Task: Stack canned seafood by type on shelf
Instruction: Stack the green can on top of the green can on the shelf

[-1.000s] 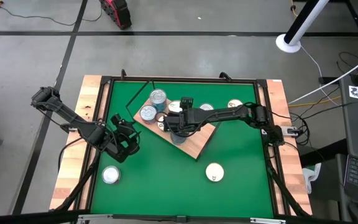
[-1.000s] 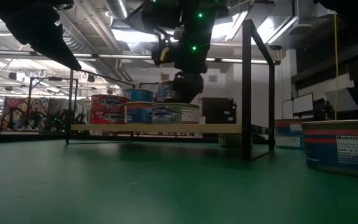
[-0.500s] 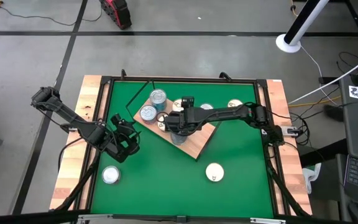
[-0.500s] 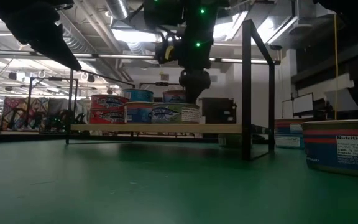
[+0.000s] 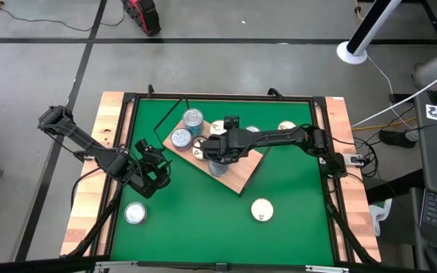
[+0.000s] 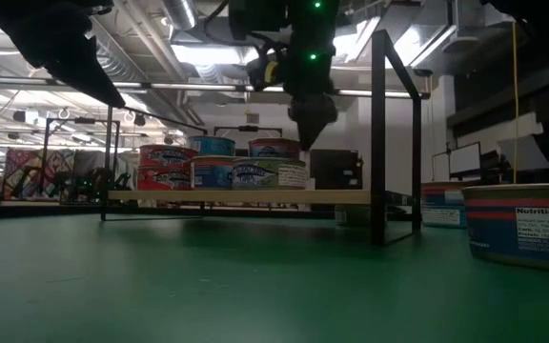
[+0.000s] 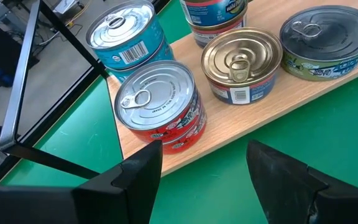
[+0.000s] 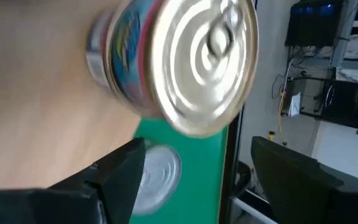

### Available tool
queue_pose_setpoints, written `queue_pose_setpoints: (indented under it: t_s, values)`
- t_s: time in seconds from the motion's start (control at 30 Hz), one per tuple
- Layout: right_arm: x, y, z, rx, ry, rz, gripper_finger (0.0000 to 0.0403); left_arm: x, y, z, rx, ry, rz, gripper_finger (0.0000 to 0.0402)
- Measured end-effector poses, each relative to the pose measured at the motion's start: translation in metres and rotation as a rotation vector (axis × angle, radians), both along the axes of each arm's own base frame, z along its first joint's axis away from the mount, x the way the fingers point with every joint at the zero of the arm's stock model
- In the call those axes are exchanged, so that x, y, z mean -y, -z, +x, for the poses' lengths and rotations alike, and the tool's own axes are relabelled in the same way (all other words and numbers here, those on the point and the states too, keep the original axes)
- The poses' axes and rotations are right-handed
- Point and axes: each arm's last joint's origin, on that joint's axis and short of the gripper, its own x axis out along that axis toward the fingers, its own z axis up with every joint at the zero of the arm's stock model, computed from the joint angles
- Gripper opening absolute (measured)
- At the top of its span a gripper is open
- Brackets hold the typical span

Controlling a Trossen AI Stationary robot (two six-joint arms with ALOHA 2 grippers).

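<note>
So the right gripper [image 6: 311, 129] hangs just above the light-brown wood-grain shelf board [image 5: 237, 176], fingers spread wide, nothing in them. Short round seafood tins [image 7: 157, 107] sit in stacks on the board's 10 o'clock end. The left gripper [image 5: 155, 168] waits off at 9 o'clock, fingers apart too, empty.

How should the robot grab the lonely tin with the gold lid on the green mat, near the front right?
That tin stands upright, lid up, with bare green mat all around it. Best judged: come straight down from above with an open gripper and pinch the round side wall on two opposite sides, just below the lid rim. The flat lid offers no hold.
</note>
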Motion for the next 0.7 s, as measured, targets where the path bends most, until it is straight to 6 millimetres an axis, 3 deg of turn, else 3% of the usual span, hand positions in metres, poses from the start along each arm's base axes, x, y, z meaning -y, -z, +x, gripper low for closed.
queue_pose_setpoints:
  t_s: [0.17, 0.5, 0.7]
  values:
    - [0.0, -0.011, -0.009, -0.011, 0.023, 0.001, 0.0293, 0.004, -0.002, 0.006, 0.067, 0.006, -0.038, 0.0227]
    - [0.001, -0.063, -0.035, 0.123, 0.043, 0.008, 0.0293, 0.014, -0.013, 0.024, 0.225, 0.084, -0.094, 0.0227]
    - [0.001, -0.09, -0.054, 0.203, 0.08, 0.017, 0.0293, 0.022, -0.021, 0.029, 0.242, 0.138, -0.316, 0.0227]
